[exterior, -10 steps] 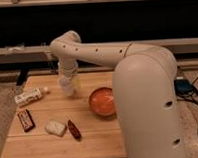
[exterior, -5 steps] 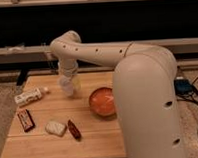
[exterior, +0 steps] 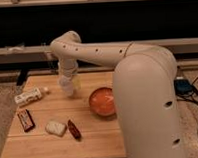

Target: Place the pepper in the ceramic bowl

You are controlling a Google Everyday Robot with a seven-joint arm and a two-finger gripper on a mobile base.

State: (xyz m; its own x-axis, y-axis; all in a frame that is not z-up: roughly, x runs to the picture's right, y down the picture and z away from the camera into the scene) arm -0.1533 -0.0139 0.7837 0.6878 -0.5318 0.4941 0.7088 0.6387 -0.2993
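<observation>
The pepper (exterior: pixel 74 129) is small, dark red and tapered, and lies on the wooden table (exterior: pixel 54 108) near its front, just right of a pale lump. The ceramic bowl (exterior: pixel 102 101), orange inside with a darker rim, stands on the table's right part, partly hidden by my arm. My gripper (exterior: pixel 68 86) hangs above the table's middle back, left of the bowl and well above and behind the pepper. It holds nothing that I can see.
A pale whitish lump (exterior: pixel 55 128) lies beside the pepper. A dark brown bar (exterior: pixel 25 119) lies at the front left. A white bottle (exterior: pixel 30 96) lies on its side at the left. Cables run on the floor at right.
</observation>
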